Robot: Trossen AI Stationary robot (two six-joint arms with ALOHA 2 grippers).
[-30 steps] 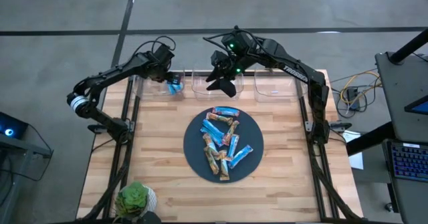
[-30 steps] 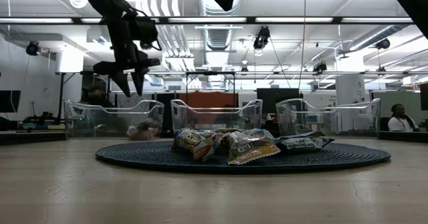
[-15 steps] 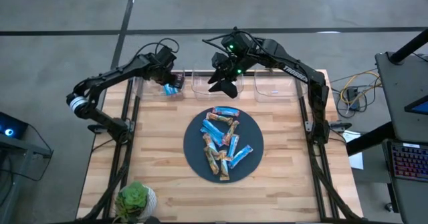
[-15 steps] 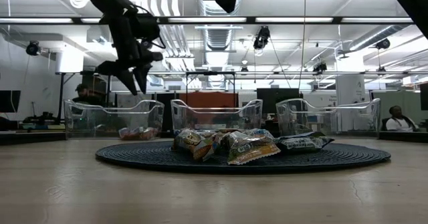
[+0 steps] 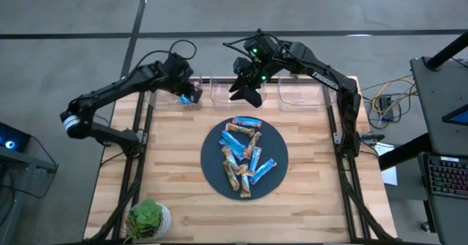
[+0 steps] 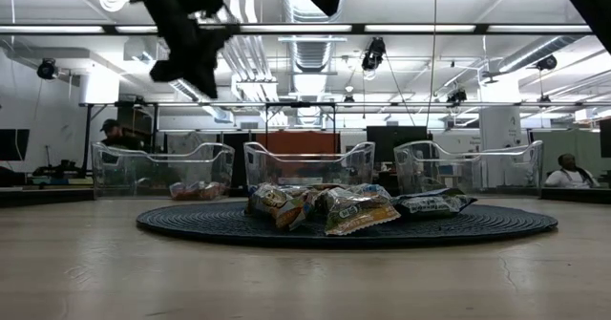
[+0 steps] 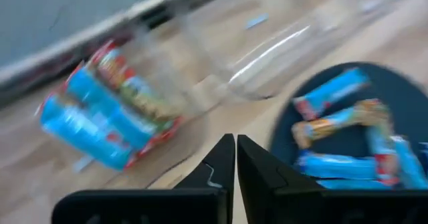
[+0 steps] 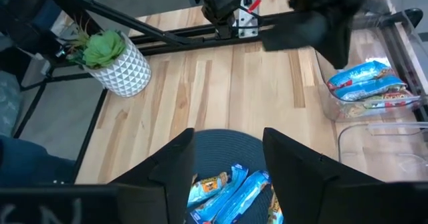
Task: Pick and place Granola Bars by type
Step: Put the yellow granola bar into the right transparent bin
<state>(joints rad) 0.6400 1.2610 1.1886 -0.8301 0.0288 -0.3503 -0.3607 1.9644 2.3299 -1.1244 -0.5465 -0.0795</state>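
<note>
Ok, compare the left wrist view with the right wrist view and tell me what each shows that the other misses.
Only the left wrist view shows the left pincer from behind, shut and empty.

Only the right wrist view shows the potted plant, the right pincer open over the dark round mat, and the left arm seen from outside above the clear bin.

Both show the blue bars in that bin and bars lying on the mat.
</note>
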